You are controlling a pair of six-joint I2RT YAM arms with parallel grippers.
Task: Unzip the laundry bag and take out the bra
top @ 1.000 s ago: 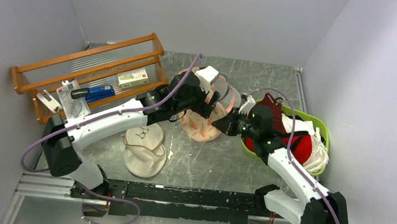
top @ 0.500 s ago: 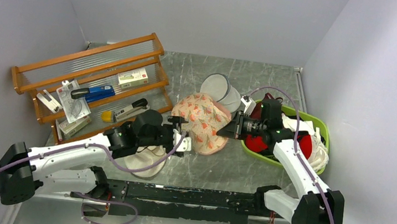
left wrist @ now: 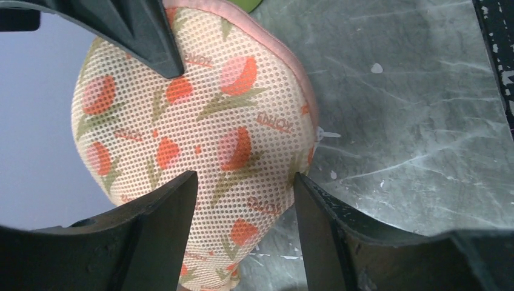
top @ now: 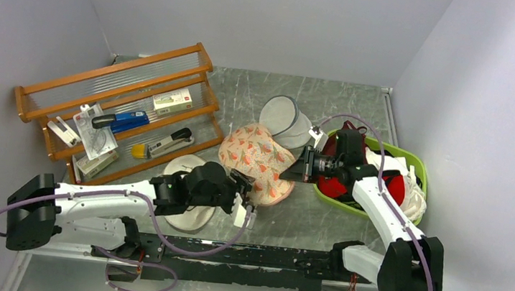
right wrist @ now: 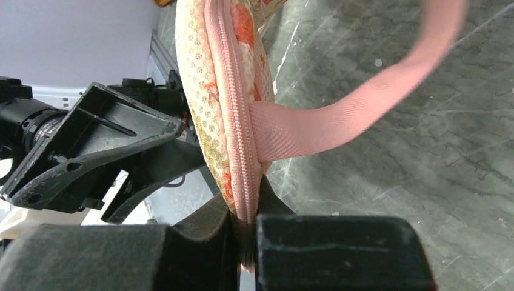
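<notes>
Above the tabletop (top: 319, 217) the laundry bag (top: 259, 161) hangs zipped, the bra unseen and presumably inside; with right jaws clenched on only its thin zipper rim (right wrist: 233, 121) and left jaws released astride its near end, 1 hard pull could slip that grip or drag the bag.
</notes>
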